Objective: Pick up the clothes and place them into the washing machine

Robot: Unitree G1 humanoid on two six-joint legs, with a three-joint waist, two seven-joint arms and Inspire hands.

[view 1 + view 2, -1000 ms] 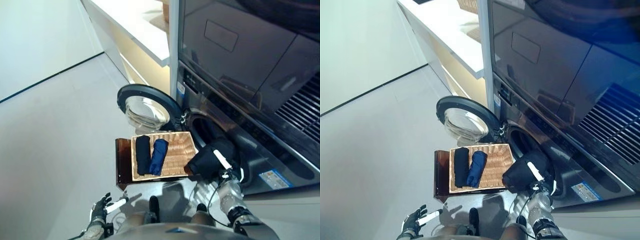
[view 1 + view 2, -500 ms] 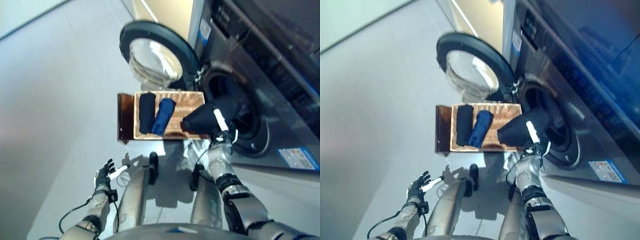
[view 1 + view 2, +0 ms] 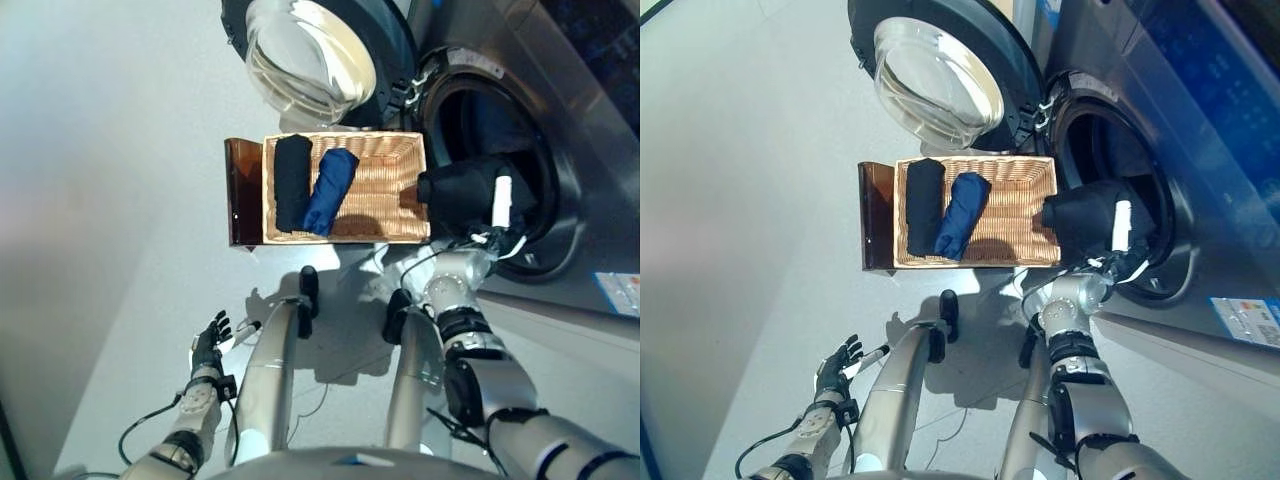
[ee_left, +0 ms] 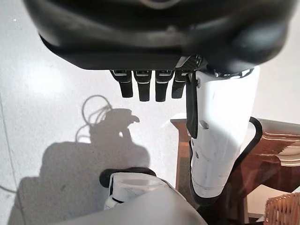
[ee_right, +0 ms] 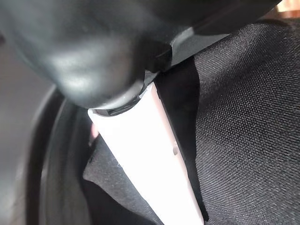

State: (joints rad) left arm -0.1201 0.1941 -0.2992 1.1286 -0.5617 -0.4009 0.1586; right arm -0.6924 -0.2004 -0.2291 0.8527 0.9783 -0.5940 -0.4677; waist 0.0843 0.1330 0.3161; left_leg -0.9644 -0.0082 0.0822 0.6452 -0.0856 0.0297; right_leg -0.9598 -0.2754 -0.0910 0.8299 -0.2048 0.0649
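My right hand [image 3: 497, 232] fingers pinched a bunched black garment [image 3: 458, 190] at the grey washing machine's round drum opening [image 3: 500, 110]; beside them, a rectangular woven wicker basket [image 3: 385, 190] held a rolled black cloth [image 3: 292, 183] and a rolled blue cloth [image 3: 331, 190], lengthwise toward the open door [image 3: 310, 55].

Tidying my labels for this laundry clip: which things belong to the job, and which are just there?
Job: black garment held by right robot hand; black roll and blue roll in basket; washer drum; door.
Bystanders: brown stand; idle left robot hand.

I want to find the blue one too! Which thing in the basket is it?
Find the washing machine with its round door open. On the brown stand before it sits a wicker basket holding two rolled clothes. The blue roll lies tilted beside the black roll, nearer the machine.
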